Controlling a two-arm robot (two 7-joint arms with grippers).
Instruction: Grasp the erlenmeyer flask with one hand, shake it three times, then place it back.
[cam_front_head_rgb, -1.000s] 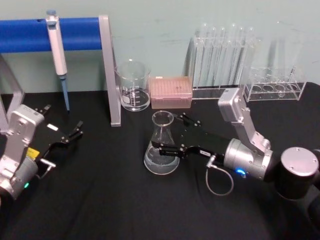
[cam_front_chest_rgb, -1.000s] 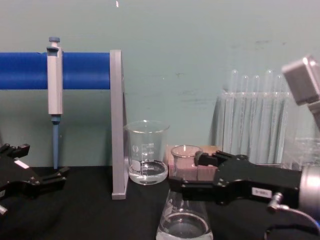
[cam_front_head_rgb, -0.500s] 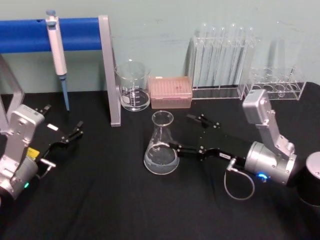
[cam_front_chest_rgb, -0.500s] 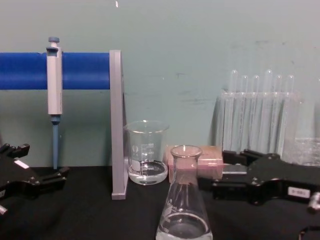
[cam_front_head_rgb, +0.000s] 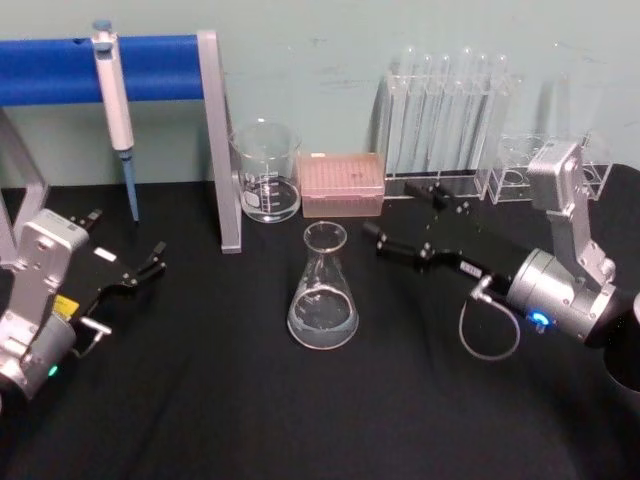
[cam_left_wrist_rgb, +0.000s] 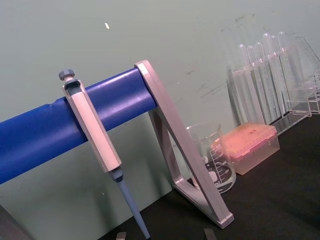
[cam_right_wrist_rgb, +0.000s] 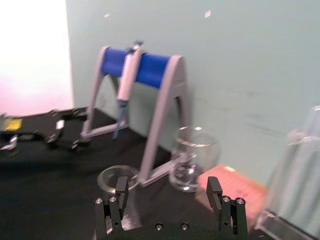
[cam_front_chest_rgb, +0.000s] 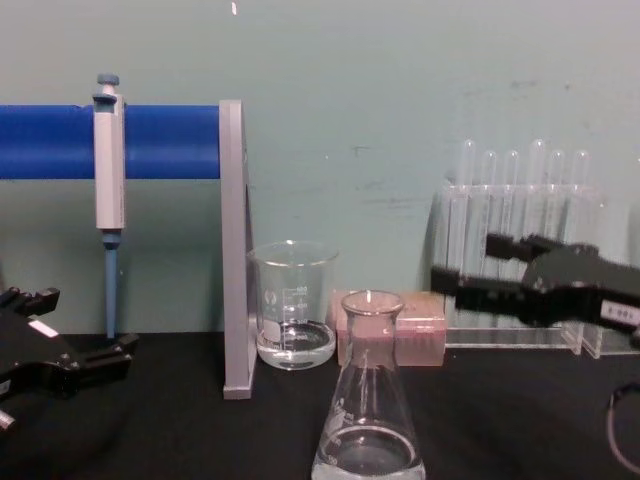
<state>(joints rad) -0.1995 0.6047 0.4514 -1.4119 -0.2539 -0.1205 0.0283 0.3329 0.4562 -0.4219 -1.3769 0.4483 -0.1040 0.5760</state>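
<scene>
Head view gives me the erlenmeyer flask (cam_front_head_rgb: 322, 290) upright on the black cloth (cam_front_head_rgb: 250, 400), a clear glass cone with a narrow neck, flared rim and a little clear liquid; its faint white markings are unreadable. I have the right gripper (cam_front_head_rgb: 405, 218) spread wide and holding nothing, just to the flask's right and apart from it, with a small white label I cannot read. Behind stand a graduated glass beaker (cam_front_head_rgb: 266, 172) and a pink ribbed box (cam_front_head_rgb: 343, 184). The left gripper (cam_front_head_rgb: 125, 258) sits open at the table's left.
</scene>
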